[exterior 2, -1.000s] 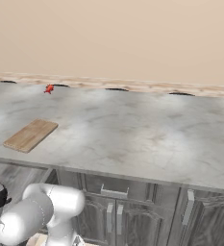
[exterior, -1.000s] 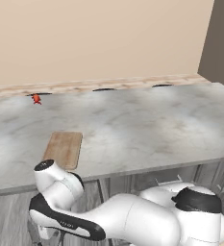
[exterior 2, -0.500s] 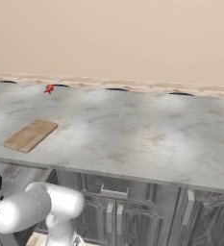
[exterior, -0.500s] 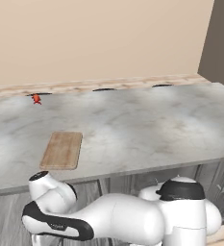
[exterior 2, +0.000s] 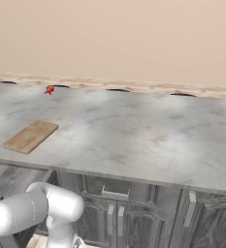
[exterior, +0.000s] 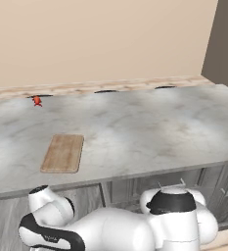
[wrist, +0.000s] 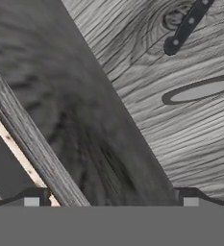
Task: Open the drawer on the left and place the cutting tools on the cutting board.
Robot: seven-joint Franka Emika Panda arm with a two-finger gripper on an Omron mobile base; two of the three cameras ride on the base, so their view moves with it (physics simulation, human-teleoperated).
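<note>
With my end effector (wrist: pixel 111 201) spread wide and empty, I hang close over grey wood grain.

My two dark fingertips (wrist: pixel 32 198) stand far apart, touching nothing; between them runs a dark-grey wood-grain panel, and beyond it a paler grain surface with a black knife handle (wrist: pixel 185 26) and a grey handle (wrist: pixel 202 90) lying apart. Up on the marbled bench (exterior: pixel 149 130) the cutting board (exterior: pixel 63 153) lies flat near the front edge, bare, a tiny red object (exterior: pixel 37 101) well behind it by the wall.
</note>
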